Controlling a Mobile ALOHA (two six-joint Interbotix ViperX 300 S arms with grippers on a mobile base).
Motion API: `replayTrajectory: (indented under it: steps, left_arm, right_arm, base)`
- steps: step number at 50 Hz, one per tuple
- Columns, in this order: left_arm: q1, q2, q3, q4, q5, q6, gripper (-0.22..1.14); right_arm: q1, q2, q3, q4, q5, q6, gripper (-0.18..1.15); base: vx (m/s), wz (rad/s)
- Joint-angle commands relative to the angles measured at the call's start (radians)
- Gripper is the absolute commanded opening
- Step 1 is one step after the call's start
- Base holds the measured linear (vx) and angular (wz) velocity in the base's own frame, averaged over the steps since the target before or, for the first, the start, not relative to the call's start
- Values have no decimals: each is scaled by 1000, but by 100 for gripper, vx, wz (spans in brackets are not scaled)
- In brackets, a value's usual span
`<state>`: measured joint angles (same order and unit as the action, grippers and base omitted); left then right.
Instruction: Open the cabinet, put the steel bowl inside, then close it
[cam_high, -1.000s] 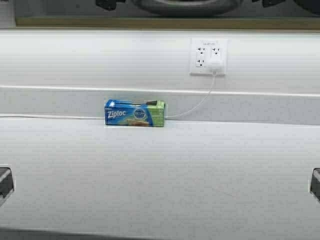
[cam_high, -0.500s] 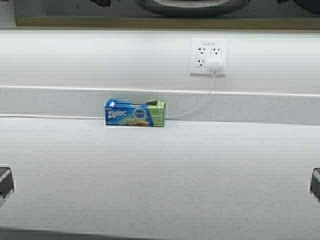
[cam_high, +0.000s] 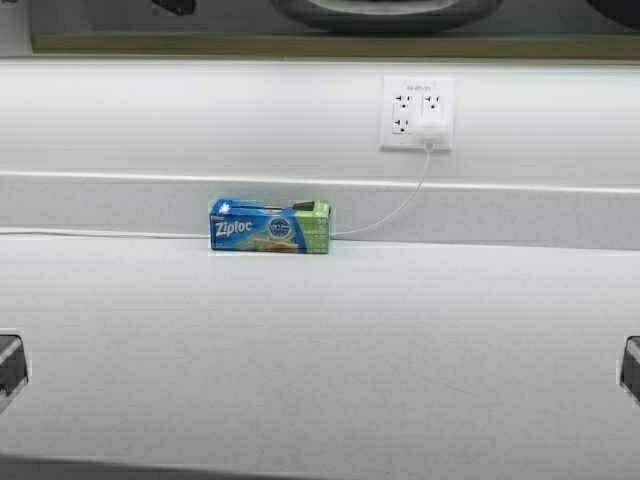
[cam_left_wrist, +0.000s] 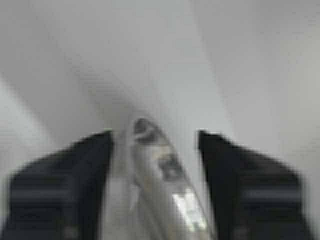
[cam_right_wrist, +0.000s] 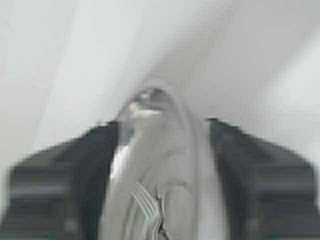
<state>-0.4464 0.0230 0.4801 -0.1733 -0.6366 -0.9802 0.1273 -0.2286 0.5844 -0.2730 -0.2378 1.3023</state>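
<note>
Since a second ago the wide, shiny steel bowl (cam_high: 385, 10) has stayed at the same height at the top edge of the high view, and the dark gripper parts beside it have slid almost out of the frame; the base has not driven, for the counter sits just as it did. Each wrist view shows the bowl's rolled rim running between its own dark fingers: the left gripper (cam_left_wrist: 155, 175) is open around the rim on one side; the right gripper (cam_right_wrist: 160, 180) is open around it on the other; both are spread, not clamped on metal. The bowl rests between them high above the white countertop (cam_high: 320, 350), level with the tan wood-grain cabinet's lower edge (cam_high: 330, 45); whether its doors stand open cannot be seen. Below, against the backsplash, lie a blue and green Ziploc box (cam_high: 269, 227), a white wall outlet (cam_high: 417, 113) and its white cord (cam_high: 385, 215). The step in hand looks like drawing the arms back from the bowl set in the cabinet; next it probably needs both arms clear of the shelf before the cabinet is closed.
</note>
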Motion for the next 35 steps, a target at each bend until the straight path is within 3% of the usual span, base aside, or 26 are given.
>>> replayTrajectory:
  steps: [1,4,7,10,15,20,28,35]
  left_arm:
    - [-21,-103,38,9,-17,40,36]
    - [-48,-133,64,12,-15,94,6]
    - [-78,-161,84,15,-12,175,-11]
    - [-121,-187,106,14,-2,290,-6]
    - [-193,-235,146,-15,35,508,9]
    - [-249,-279,184,-106,94,716,7]
    - [-255,-331,250,-304,244,1026,7]
    - [-253,-353,308,-431,255,1226,7]
  right_arm:
    - [11,-114,38,-14,34,-115,43]
    - [25,-161,71,-15,64,-187,18]
    - [46,-204,104,-20,81,-275,-2]
    - [72,-245,132,-23,104,-379,-5]
    - [138,-318,183,-26,169,-588,9]
    - [193,-360,222,-20,225,-730,9]
    - [206,-371,264,-25,278,-773,7]
    - [213,-357,284,-25,278,-773,7]
  base:
    - [0,0]
    - [0,0]
    - [0,0]
    - [-1,-2]
    - [-3,-2]
    - [-5,-3]
    - [-10,-6]
    - [-18,-8]
